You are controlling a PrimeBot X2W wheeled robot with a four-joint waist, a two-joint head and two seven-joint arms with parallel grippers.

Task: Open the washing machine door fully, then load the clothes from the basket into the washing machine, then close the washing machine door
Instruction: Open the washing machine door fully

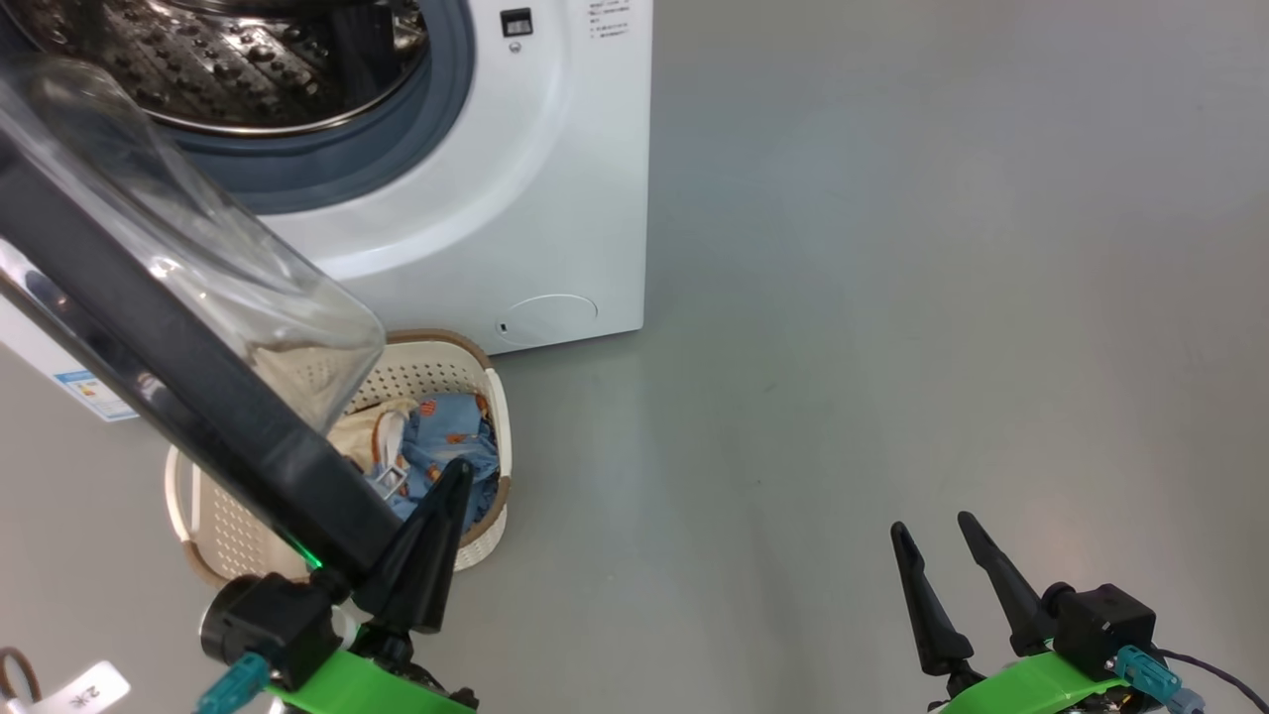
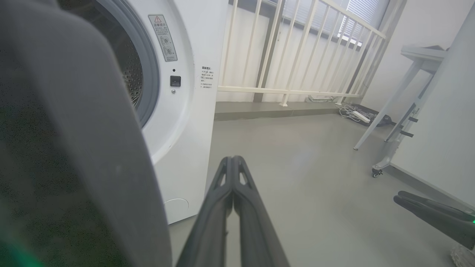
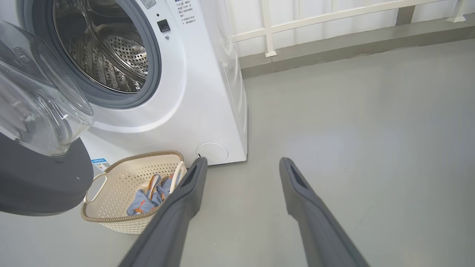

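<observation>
The white washing machine point(image 1: 555, 149) stands with its steel drum exposed. The washing machine door point(image 1: 149, 337) is swung out towards me, black rim slanting across the basket point(image 1: 426, 365) and glass bowl facing the drum. Light blue clothes point(image 1: 451, 426) and a cream piece lie in the basket, partly hidden by the door. My left gripper point(image 1: 458, 468) is shut and empty, its fingers right beside the lower end of the door's rim point(image 2: 74, 148). My right gripper point(image 1: 930, 526) hangs open over bare floor, far right of the basket point(image 3: 122, 181) and the clothes point(image 3: 143, 202).
Grey floor lies open to the right of the machine point(image 3: 207, 92). Behind it runs a white railing point(image 2: 297, 55) on a low kerb. A wheeled table frame point(image 2: 393, 122) and a power strip point(image 2: 358, 115) stand at the far right.
</observation>
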